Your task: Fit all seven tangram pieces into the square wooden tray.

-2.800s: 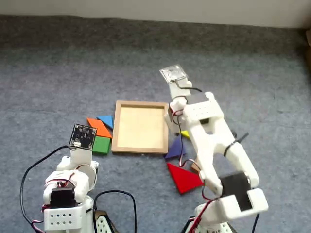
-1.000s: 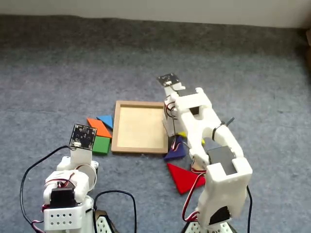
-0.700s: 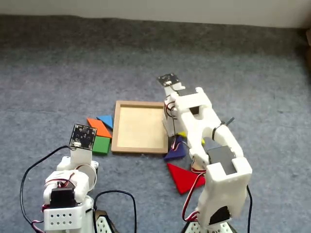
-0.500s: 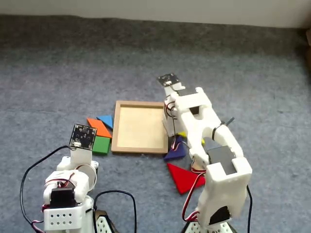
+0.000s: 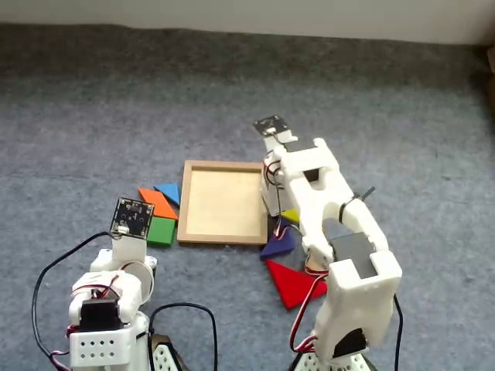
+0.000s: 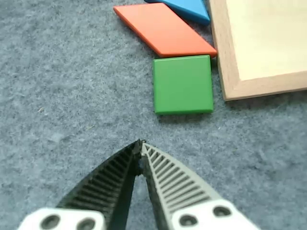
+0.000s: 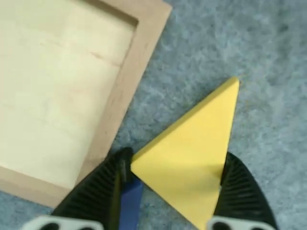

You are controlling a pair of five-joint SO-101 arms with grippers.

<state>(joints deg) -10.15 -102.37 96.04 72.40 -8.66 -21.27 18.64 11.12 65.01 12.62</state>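
The square wooden tray (image 5: 186,202) lies on the grey carpet with nothing in it. My right gripper (image 7: 175,165) is closing on the yellow triangle (image 7: 192,153) just off the tray's right rim (image 7: 129,91); a dark blue piece (image 7: 129,201) shows under one finger. In the high view the right arm (image 5: 313,193) leans over that rim, with the yellow triangle (image 5: 291,216), a purple triangle (image 5: 280,243) and a red triangle (image 5: 292,283) beside it. My left gripper (image 6: 140,144) is shut over bare carpet, short of the green square (image 6: 183,84), orange parallelogram (image 6: 164,30) and blue triangle (image 6: 188,7).
The green square (image 5: 161,230), orange parallelogram (image 5: 158,203) and blue triangle (image 5: 168,192) crowd the tray's left side. Cables trail near the arm bases at the front. A pale wall edge runs along the back. Open carpet lies behind the tray.
The right arm has folded back and come down from beyond the tray's far right corner onto the yellow triangle, then shifted slightly. The left arm and the other pieces have not moved.
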